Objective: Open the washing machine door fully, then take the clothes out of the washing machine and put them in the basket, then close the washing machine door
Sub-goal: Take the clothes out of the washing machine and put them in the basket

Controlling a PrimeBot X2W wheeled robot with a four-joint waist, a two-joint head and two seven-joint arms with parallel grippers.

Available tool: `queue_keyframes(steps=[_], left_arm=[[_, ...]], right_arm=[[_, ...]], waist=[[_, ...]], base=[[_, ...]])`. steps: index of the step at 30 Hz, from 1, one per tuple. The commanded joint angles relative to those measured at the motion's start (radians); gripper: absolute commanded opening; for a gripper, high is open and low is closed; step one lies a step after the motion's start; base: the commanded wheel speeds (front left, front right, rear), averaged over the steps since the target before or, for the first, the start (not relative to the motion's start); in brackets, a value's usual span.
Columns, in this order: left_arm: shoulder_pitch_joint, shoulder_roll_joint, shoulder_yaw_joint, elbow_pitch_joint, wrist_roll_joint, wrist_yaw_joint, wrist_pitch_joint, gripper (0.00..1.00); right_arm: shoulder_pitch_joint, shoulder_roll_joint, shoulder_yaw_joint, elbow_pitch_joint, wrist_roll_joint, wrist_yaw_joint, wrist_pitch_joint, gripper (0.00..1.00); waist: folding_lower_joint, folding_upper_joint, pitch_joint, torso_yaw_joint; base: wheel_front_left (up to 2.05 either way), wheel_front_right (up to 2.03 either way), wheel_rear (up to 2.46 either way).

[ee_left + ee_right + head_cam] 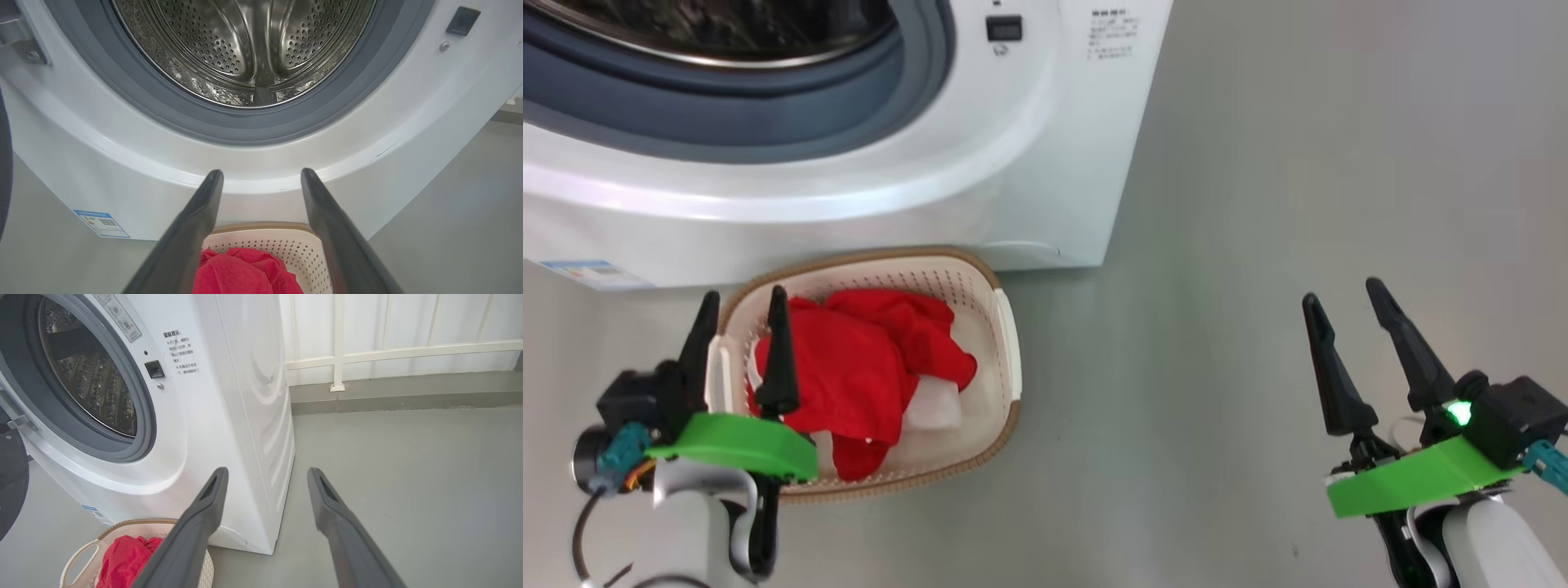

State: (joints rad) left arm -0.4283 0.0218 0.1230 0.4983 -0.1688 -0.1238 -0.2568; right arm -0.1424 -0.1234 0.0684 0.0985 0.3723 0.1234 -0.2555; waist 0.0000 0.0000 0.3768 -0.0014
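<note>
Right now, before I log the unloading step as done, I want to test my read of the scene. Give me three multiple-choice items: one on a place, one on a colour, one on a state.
1. Where do the clothes lie?
A) in the drum
B) in the basket
C) on a chair

2. What colour is the basket's rim?
A) blue
B) black
C) brown

3. How is the left gripper?
A) open and empty
B) shut on red cloth
C) shut on a handle

Answers:
1 B: the red heap sits inside the basket, and the drum is bare as far as the left wrist view shows.
2 C: a brown woven-look band runs round its top edge.
3 A: its fingers stand apart with nothing gripped.
</note>
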Motion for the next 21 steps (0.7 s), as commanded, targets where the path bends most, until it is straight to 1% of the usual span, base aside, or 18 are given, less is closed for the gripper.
queue_keyframes(steps=[1,12,21], left_arm=[[0.027,0.029,0.022,-0.032,-0.004,-0.004,-0.005,1.00],[0.146,0.029,-0.003,-0.157,-0.007,-0.006,-0.005,1.00],[0.253,0.028,-0.017,-0.233,-0.015,-0.006,-0.005,1.00]], right_arm=[[0.018,-0.007,0.013,-0.019,0.003,0.007,-0.006,1.00],[0.084,0.002,-0.015,-0.016,0.002,0.007,-0.006,1.00],[0.135,0.007,-0.033,-0.015,0.001,0.007,-0.006,1.00]], waist=[[0.0000,0.0000,-0.049,0.021],[0.0000,0.0000,-0.137,0.028],[0.0000,0.0000,-0.185,0.031]], base=[[0.00,0.00,0.00],[0.00,0.00,0.00],[0.00,0.00,0.00]])
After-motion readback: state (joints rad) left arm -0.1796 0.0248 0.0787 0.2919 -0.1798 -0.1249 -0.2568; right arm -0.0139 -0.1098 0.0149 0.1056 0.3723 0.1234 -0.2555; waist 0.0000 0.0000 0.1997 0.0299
